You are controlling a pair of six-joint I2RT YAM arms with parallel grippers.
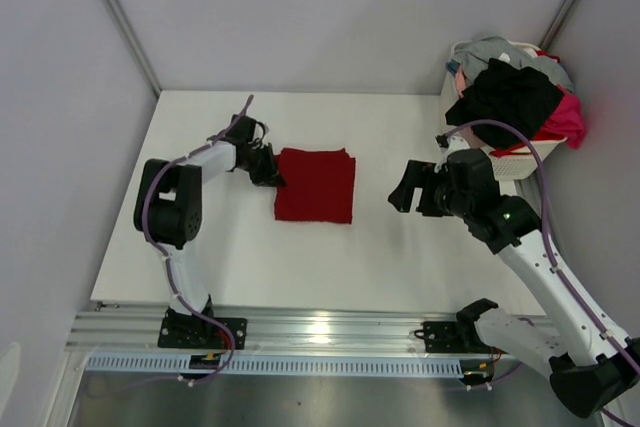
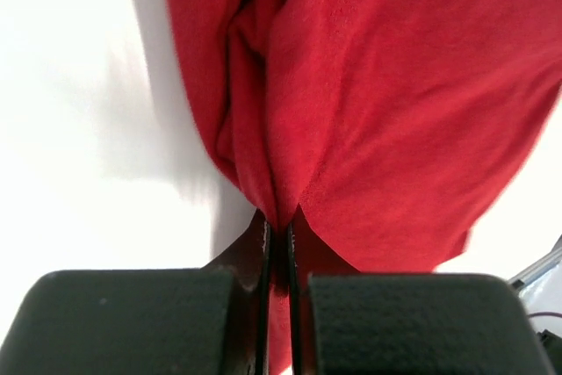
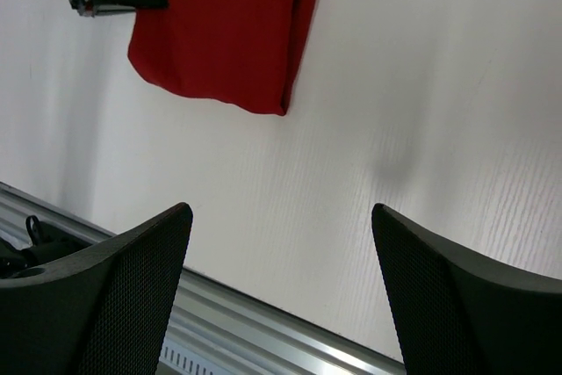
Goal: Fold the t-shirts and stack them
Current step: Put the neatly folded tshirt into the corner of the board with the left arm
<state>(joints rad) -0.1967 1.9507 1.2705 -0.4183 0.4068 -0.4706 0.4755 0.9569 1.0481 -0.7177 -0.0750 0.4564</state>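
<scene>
A dark red t-shirt (image 1: 316,184) lies folded into a rectangle in the middle of the white table. My left gripper (image 1: 272,176) is at its left edge, shut on a pinch of the red cloth; the left wrist view shows the cloth (image 2: 369,111) bunched up between the closed fingers. My right gripper (image 1: 404,194) is open and empty above the bare table, right of the shirt. The shirt also shows at the top of the right wrist view (image 3: 224,28). More t-shirts, black (image 1: 505,97), pink (image 1: 568,117) and grey (image 1: 495,49), are heaped in a basket.
A white laundry basket (image 1: 520,162) stands at the table's back right corner, close behind my right arm. An aluminium rail (image 1: 320,332) runs along the near edge. Grey walls enclose the table on the left, back and right.
</scene>
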